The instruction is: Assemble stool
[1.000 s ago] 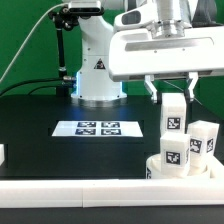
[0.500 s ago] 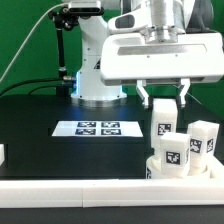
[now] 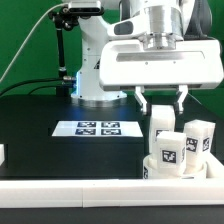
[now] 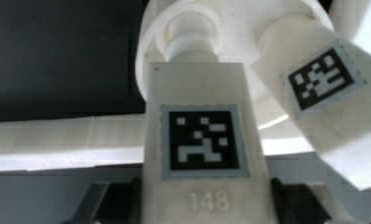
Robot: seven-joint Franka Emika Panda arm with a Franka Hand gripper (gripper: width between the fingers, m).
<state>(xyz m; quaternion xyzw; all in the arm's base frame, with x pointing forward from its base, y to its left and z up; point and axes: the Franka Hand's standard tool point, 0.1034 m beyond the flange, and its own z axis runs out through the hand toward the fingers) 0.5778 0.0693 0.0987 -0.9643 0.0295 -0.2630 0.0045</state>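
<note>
At the far left edge of the exterior view a small white block (image 3: 2, 154) sits on the black desk (image 3: 40, 140), well apart from the work. Toward the middle left lies the marker board (image 3: 97, 128), flat and untouched. Along the bottom runs a long white border bar (image 3: 80, 189), which seems to serve as a stop that keeps parts from sliding off.

In the lower right of the frame sits the stool's round seat (image 3: 152, 172), with two legs already standing on it: a front leg (image 3: 172, 152) and a right leg (image 3: 197, 137), each showing a tag. They look seated upright in the disc, so the assembly seems well along.

A third leg (image 3: 162, 119) stands upright with its lower end in the seat's rear socket, between the fingers (image 3: 160, 100), which are clenched on its upper end. In the wrist view this leg (image 4: 203, 125) fills the centre, pointing down into the seat (image 4: 208, 25). Holding it vertical probably lets its lower end sit in that socket squarely.
</note>
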